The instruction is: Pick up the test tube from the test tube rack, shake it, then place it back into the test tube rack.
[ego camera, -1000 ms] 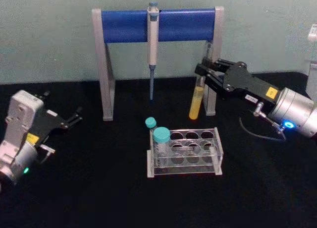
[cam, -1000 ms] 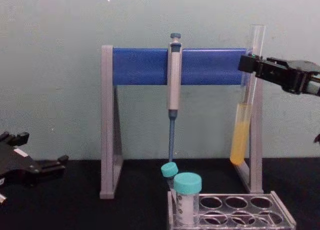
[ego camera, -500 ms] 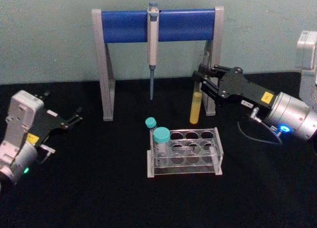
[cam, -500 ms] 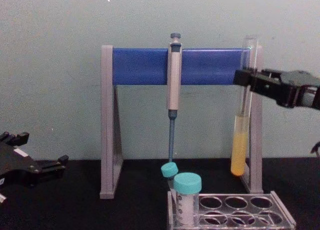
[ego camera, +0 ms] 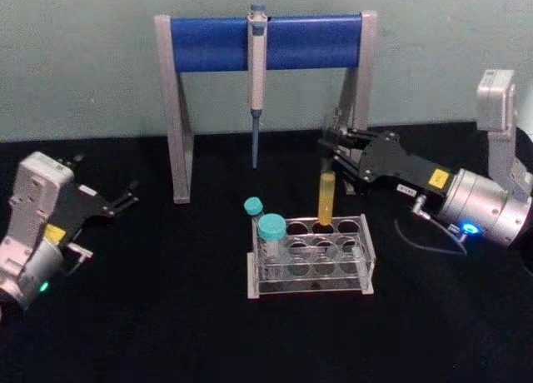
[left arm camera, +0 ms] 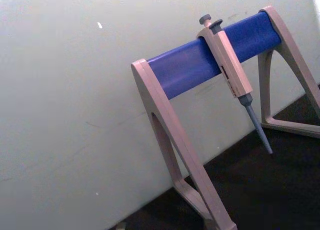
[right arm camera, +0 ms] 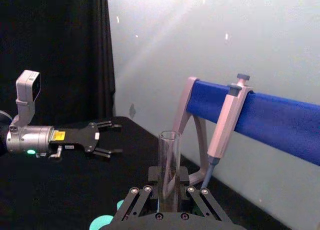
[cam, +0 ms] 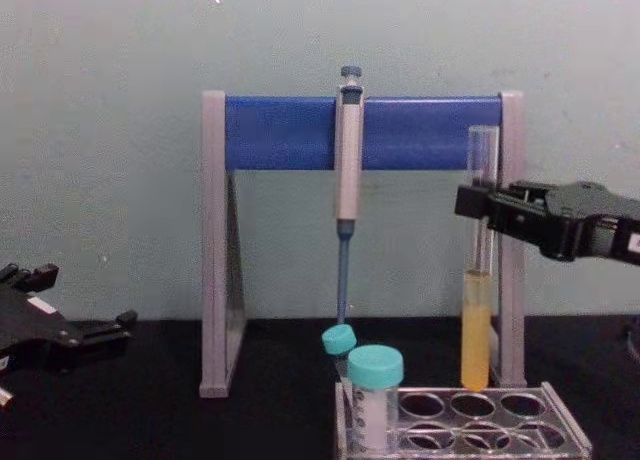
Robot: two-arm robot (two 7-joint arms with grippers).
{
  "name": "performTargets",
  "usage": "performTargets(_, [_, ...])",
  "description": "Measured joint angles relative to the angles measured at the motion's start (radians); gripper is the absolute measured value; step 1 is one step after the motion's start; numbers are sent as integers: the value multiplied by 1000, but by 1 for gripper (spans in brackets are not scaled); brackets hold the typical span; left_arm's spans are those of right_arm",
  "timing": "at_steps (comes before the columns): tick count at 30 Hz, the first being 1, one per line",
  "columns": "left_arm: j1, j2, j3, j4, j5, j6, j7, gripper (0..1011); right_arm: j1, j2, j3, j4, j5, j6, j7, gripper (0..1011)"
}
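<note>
**One uncapped tube is heading for a narrow hole**

Spreading across the whole scene, the black tabletop [ego camera: 166, 333] is carrying the tall blue-and-grey pipette stand [ego camera: 216, 43] at the back, with a pipette [ego camera: 257, 75] hanging from its bar. The right claw [ego camera: 329, 143] is reaching in from the right, pinching the test tube [ego camera: 326, 198] by its clear upper part and holding it upright just in front of the stand's right leg. The left claw [right arm camera: 111, 138] is sitting idle at the left, its fingers spread. The test tube rack [ego camera: 312, 271] is standing on the tabletop below the tube. The tube's round bottom is sitting at the mouth of the middle back hole; whether it is inside yet is unclear. Two teal-capped tubes [ego camera: 271, 229] are occupying the rack's left end, apart from that hole.

Several things are looking risky. A slightly off-centre descent is likely to catch the glass on the hole's rim, tilting the tube or shoving the light rack. With no cap on, any jolt is threatening to slop the yellow liquid. Letting go early is risking a drop.
</note>
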Motion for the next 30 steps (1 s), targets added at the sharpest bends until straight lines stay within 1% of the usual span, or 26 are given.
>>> performTargets(8, [0,0,0,0,0,0,0,1001,0,-3,-9,11,-6,6,9,230])
performTargets(11, [0,0,0,0,0,0,0,1001,0,-4,-14,19,-15,7,7,230])
performTargets(16, [0,0,0,0,0,0,0,1001,1,-10,-21,41,-30,7,6,230])
performTargets(30, [0,0,0,0,0,0,0,1001,19,-32,-39,98,-54,13,15,230])
